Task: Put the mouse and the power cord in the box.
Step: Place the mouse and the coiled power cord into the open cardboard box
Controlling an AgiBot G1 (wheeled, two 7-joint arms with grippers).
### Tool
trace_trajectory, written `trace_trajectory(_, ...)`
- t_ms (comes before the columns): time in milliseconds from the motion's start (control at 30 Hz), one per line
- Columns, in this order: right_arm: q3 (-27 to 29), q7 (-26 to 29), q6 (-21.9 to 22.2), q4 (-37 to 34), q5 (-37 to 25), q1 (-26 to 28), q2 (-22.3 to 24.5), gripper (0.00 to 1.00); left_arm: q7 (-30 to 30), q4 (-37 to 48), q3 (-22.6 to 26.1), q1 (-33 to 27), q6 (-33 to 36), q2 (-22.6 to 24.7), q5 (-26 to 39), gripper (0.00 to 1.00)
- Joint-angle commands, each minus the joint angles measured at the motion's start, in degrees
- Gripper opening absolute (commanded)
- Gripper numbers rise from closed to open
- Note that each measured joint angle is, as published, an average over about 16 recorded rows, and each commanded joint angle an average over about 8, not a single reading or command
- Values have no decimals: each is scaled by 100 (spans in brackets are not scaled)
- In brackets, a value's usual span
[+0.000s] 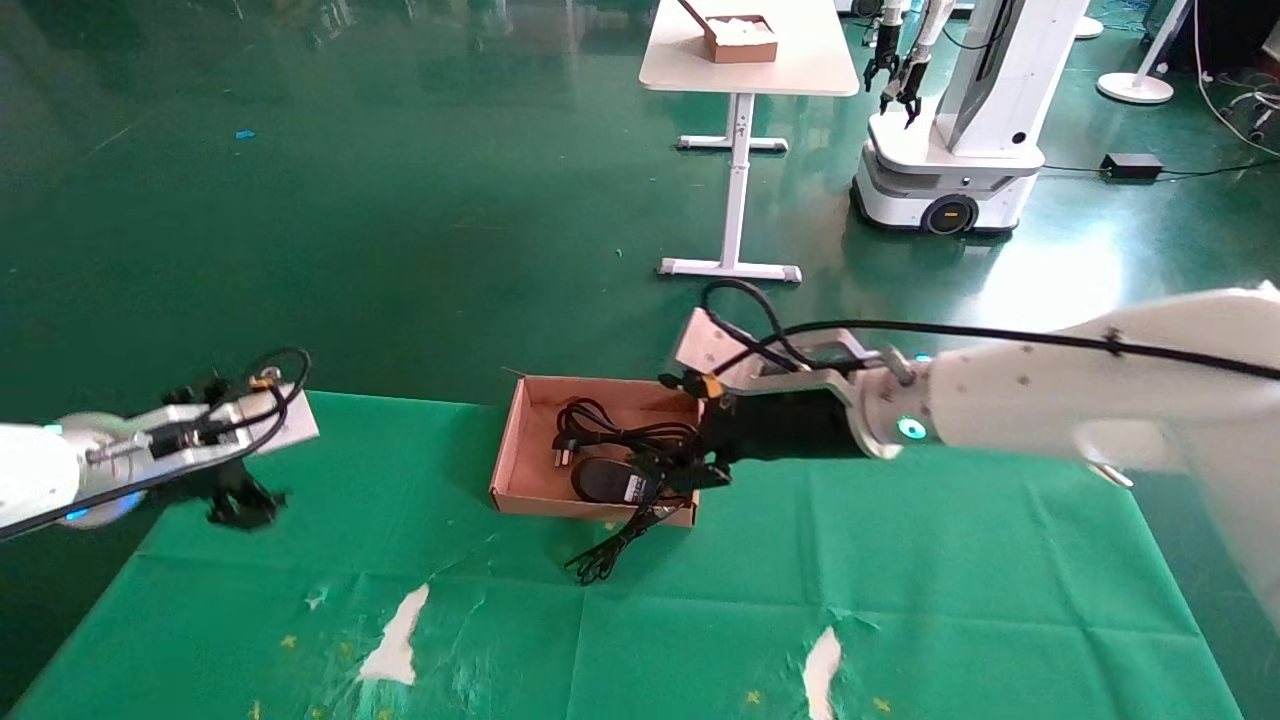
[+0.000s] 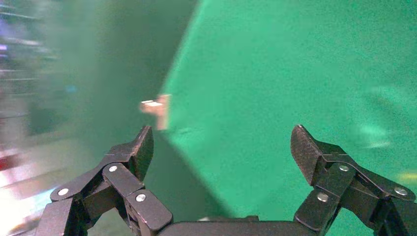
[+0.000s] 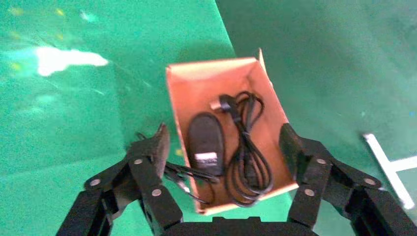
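Observation:
The brown cardboard box (image 1: 520,440) sits near the far edge of the green cloth. Inside it the black mouse (image 1: 605,480) lies underside up, its pale label showing. Its thin cable (image 1: 605,555) trails over the near wall onto the cloth. The coiled power cord (image 1: 610,430) lies beside the mouse in the box. My right gripper (image 1: 700,470) hovers open just above the box's right end. In the right wrist view, the gripper (image 3: 223,135) holds nothing above the mouse (image 3: 205,140), power cord (image 3: 251,157) and box (image 3: 196,78). At the cloth's left edge my left gripper (image 1: 240,505) (image 2: 222,135) is open and holds nothing.
Torn pale patches (image 1: 395,640) mark the cloth near the front. Beyond the table, on the green floor, stand a white table (image 1: 745,75) carrying a small brown box (image 1: 742,40) and another white robot (image 1: 950,130).

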Motion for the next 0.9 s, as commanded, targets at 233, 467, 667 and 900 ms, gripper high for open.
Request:
trace_trajectory(233, 304, 112, -361, 618, 782, -513, 570, 100, 611, -43, -689, 451, 462, -136, -1363, 100)
trace_trajectory(467, 570, 211, -678, 1160, 1467, -962, 1070, 100, 1147, -81, -1292, 846, 867, -255, -2557, 100)
trace_trajectory(667, 797, 294, -948, 1621, 2051, -1345, 1496, 100, 1603, -113, -1806, 1183, 1211, -356, -3575, 100)
trace_trajectory(900, 1064, 393, -1265, 2163, 2737, -1795, 1997, 100, 2139, -151, -2410, 1579, 1616, -476, -4771, 100)
